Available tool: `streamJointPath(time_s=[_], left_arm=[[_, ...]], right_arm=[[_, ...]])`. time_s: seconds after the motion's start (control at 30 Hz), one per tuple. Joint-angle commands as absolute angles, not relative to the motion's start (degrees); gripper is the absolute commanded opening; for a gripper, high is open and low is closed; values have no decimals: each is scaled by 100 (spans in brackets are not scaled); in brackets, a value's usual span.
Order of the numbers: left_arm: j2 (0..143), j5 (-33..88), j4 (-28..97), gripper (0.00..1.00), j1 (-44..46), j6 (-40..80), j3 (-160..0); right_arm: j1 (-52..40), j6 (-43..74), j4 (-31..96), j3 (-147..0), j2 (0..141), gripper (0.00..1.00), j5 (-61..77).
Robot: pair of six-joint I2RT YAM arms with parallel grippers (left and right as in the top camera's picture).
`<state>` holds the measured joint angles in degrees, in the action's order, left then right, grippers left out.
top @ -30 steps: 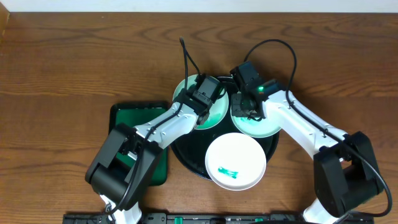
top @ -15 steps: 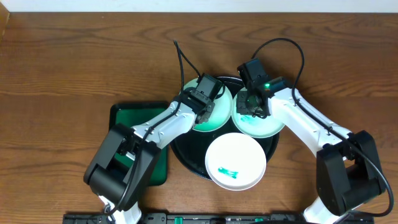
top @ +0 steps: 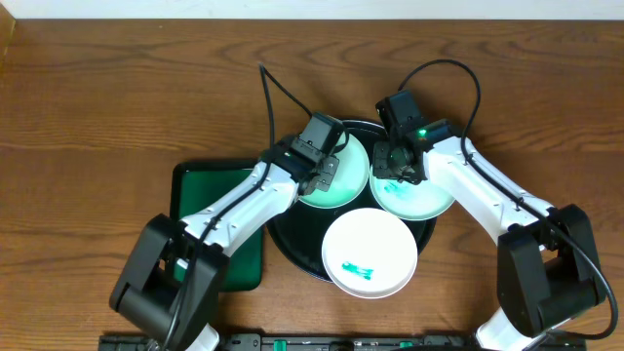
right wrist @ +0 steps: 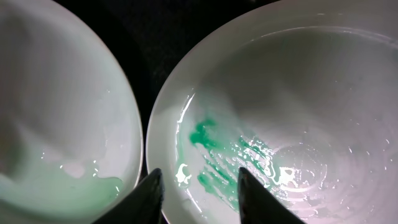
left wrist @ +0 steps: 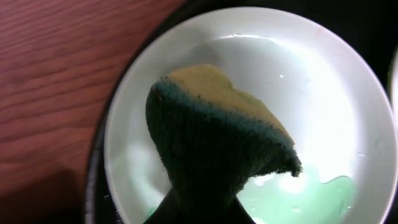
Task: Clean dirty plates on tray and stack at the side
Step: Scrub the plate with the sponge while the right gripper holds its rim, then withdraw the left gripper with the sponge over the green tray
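The round black tray point(top: 289, 244) holds three plates. The left plate point(top: 343, 180) is wet with pale green liquid and also shows in the left wrist view point(left wrist: 323, 81). My left gripper point(top: 320, 161) is shut on a yellow and dark-green sponge point(left wrist: 217, 134), held just above that plate. The right plate point(top: 424, 195) carries teal-green smears point(right wrist: 217, 155). My right gripper point(right wrist: 202, 193) is open, its fingers straddling this plate's point(right wrist: 311, 87) left rim, beside the left plate point(right wrist: 56, 112). The front plate point(top: 370, 252) is white with a small teal smear.
A rectangular dark-green tray point(top: 210, 185) lies left of the round tray, partly under my left arm. Brown wooden table point(top: 117, 88) surrounds everything. Cables arch above both wrists.
My left arm has swung its elbow to the left while the sponge stays over the left plate. My right gripper has shifted slightly right over the right plate's rim.
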<state>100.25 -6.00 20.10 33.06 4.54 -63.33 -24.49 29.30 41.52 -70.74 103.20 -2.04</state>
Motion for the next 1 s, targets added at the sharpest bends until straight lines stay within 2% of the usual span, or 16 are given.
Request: streamJointPath(time_s=[0.0, 0.03, 0.13, 0.37, 0.47, 0.7, 0.83, 0.97], left_arm=[[9776, -928, 2095, 7, 3124, 526, -6283], [9708, -1024, 2093, 7, 3085, 528, -6283], [9419, -1393, 2128, 7, 2943, 784, -6318], [8523, -1599, 2847, 7, 2307, 1275, -6390], [8340, -1597, 3282, 7, 1962, 1712, -6390], [8305, -1599, 4158, 7, 1393, 2178, -6390], [8305, -1599, 4189, 7, 1378, 2178, -6390], [8305, -1597, 4189, 7, 1378, 2178, -6390]], right_arm=[[-2429, 2906, 4132, -7076, 10324, 43, -183], [-2429, 2904, 4099, -7076, 10324, 50, -178], [-2429, 2596, 3857, -7076, 10324, 52, 23], [-2392, 2064, 3100, -7076, 10333, 70, 419], [-2298, 1835, 2877, -7076, 10431, 73, 834], [-2097, 1131, 2272, -7078, 11037, 69, 2073], [-2093, 1122, 2137, -7081, 11277, 68, 2154], [-2097, 1107, 2097, -7081, 11478, 63, 2259]])
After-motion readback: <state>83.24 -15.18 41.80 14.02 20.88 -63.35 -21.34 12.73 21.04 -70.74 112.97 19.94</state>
